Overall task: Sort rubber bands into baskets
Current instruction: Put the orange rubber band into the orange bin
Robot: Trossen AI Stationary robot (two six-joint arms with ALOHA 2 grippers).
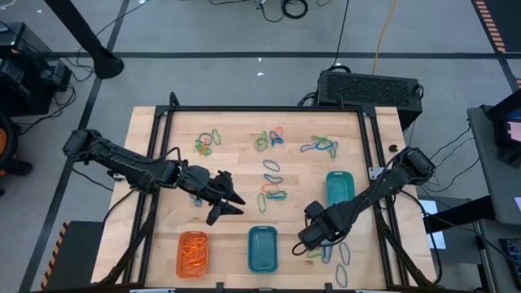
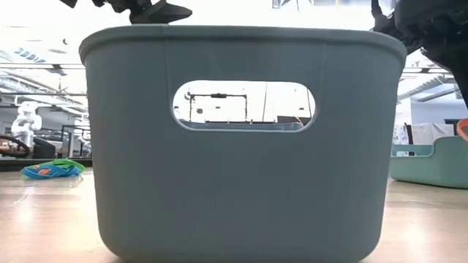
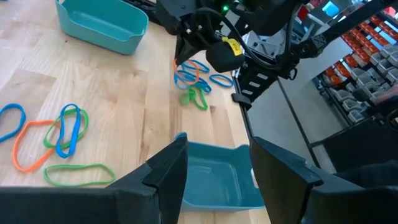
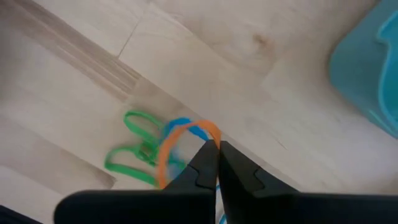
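Note:
My right gripper [image 1: 305, 242] is at the table's near right, shut on an orange rubber band [image 4: 171, 146] over a small pile of green [image 4: 134, 140] and blue bands [image 4: 183, 127]. My left gripper [image 1: 232, 205] is open and empty above the table's middle, left of a cluster of loose bands [image 1: 273, 194]; in its wrist view the blue basket [image 3: 214, 180] lies below its fingers. The orange basket [image 1: 193, 254] holds several orange bands. The blue basket [image 1: 262, 248] stands at the near middle and the teal basket [image 1: 339, 189] at the right. My right gripper pinches one end of the orange band's loop [image 4: 210, 132] between its two fingertips, coming from above and pointing down. The rest of the loop curves away below the tips over the green and blue bands. I cannot tell whether its lower end rests on the table.
More loose bands lie at the far left [image 1: 207, 142], far middle [image 1: 269, 138], far right [image 1: 321, 146] and near right edge [image 1: 342, 260]. A black frame [image 1: 260, 109] borders the table. In the low view the blue basket's wall [image 2: 241, 183] fills the picture.

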